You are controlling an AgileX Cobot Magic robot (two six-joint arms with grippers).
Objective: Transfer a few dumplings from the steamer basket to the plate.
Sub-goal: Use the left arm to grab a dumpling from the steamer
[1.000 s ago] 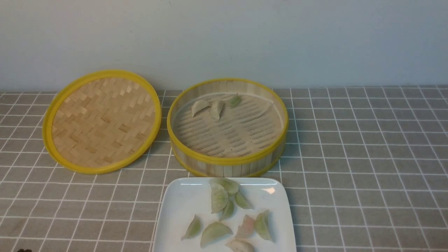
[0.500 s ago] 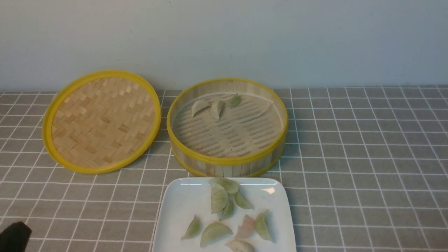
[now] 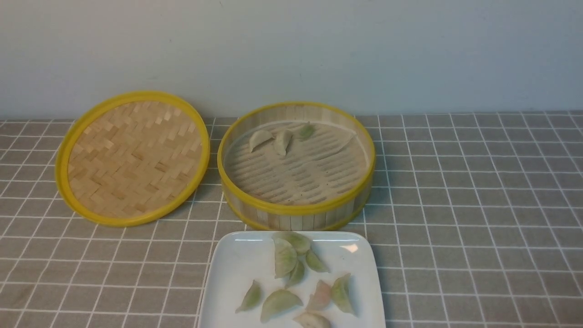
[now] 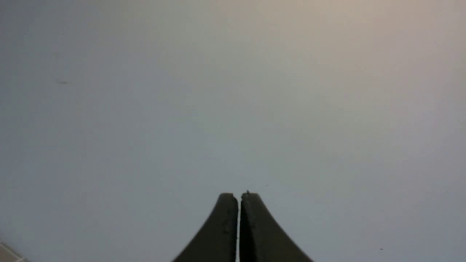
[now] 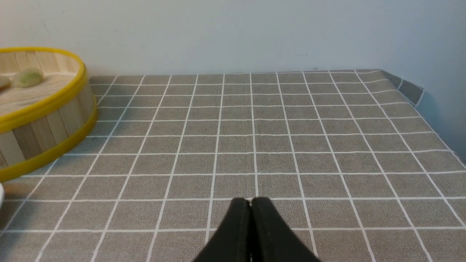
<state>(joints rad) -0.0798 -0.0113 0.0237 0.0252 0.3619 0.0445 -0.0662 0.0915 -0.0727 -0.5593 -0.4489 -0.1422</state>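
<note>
The steamer basket (image 3: 295, 211) sits at the centre of the front view on the grey checked surface (image 3: 478, 205). 3 dumplings (image 3: 282, 142) lie inside it, close together at the far side of its ridged floor: 2 pale ones and 1 greener one. The woven lid (image 3: 132, 159) lies just beside the basket at centre left, its far edge raised toward the wall (image 3: 291, 50).

The white plate (image 3: 237, 269) is at the bottom centre, just in front of the basket and cut off by the frame's lower edge. It carries more dumplings: a tight overlapping cluster near its far edge and a looser group nearer the camera.

In the left wrist view, the left fingers (image 4: 225, 225) are pressed together with nothing between them, seen against the blank wall. In the right wrist view, the right fingers (image 5: 236, 225) are likewise closed and empty, over bare checked surface well apart from the basket.
</note>
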